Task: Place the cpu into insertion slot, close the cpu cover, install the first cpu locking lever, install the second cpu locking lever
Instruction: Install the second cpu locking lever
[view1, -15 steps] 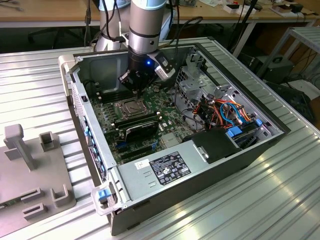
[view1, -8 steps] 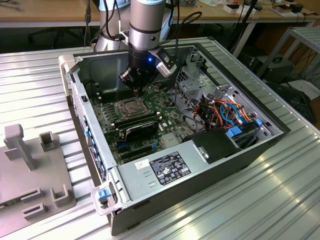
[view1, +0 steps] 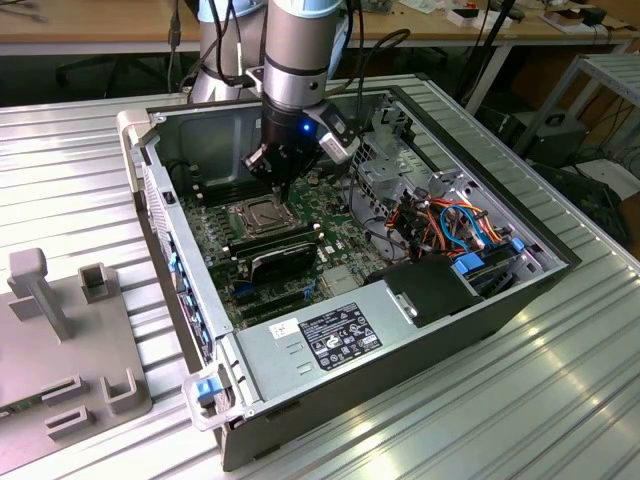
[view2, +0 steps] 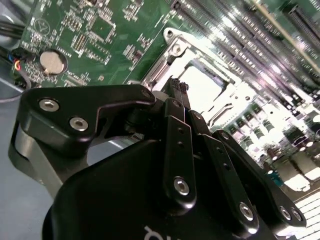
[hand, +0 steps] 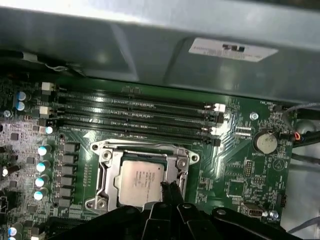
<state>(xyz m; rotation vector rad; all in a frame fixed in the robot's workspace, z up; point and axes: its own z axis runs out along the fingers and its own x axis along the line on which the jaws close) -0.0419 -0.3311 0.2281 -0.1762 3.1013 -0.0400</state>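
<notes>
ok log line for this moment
gripper shut, tips at cpu cover edge | cpu seated under cover | cover down

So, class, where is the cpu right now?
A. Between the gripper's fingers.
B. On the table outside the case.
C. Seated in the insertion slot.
C: in the first wrist view the cpu lies flat inside the insertion slot, with the gripper at its edge.

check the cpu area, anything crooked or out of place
Nothing stands out. The cpu sits square inside the cpu cover, which lies flat on the green board. The hand, tips together, is at the cover's edge.
</notes>
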